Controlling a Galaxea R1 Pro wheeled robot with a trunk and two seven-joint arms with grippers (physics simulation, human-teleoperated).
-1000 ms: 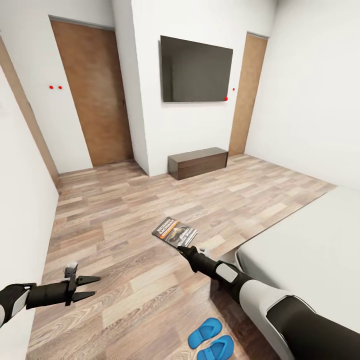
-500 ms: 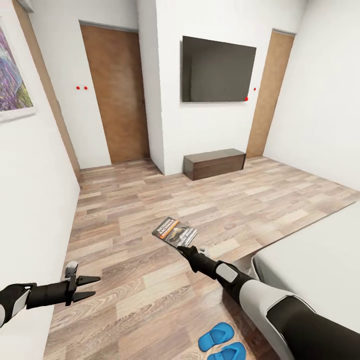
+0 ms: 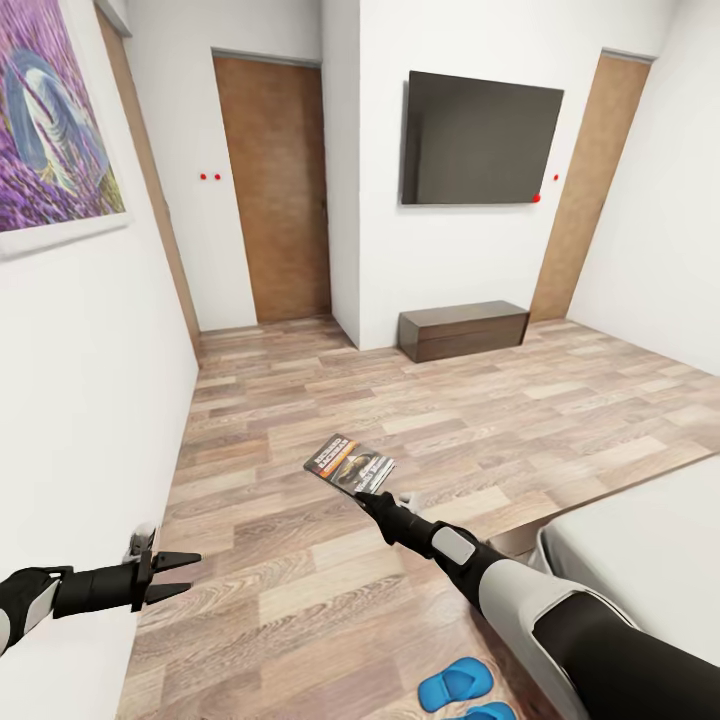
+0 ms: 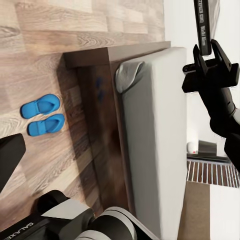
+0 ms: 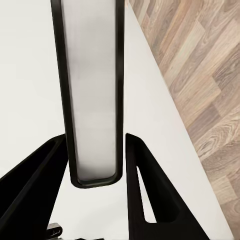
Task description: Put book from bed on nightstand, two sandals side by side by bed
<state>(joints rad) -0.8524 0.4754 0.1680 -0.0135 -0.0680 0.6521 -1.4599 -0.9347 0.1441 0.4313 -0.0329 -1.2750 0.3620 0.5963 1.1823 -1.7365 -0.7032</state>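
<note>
Bedroom in home. Big bed (image 3: 640,560) with white mattress at one side. Black TV (image 3: 480,140) on white wall, low brown bench (image 3: 465,330) under it. Two brown doors (image 3: 275,190), wood floor (image 3: 400,420), purple picture (image 3: 55,115) on wall, blue sandals (image 3: 465,690) by bed.

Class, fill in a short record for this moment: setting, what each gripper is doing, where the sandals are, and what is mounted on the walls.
setting: bedroom, wood floor
right gripper: shut on the book, held above the floor
left gripper: open, empty
sandals: side by side on the floor beside the bed
walls: TV, painting
under the TV: low bench
</note>
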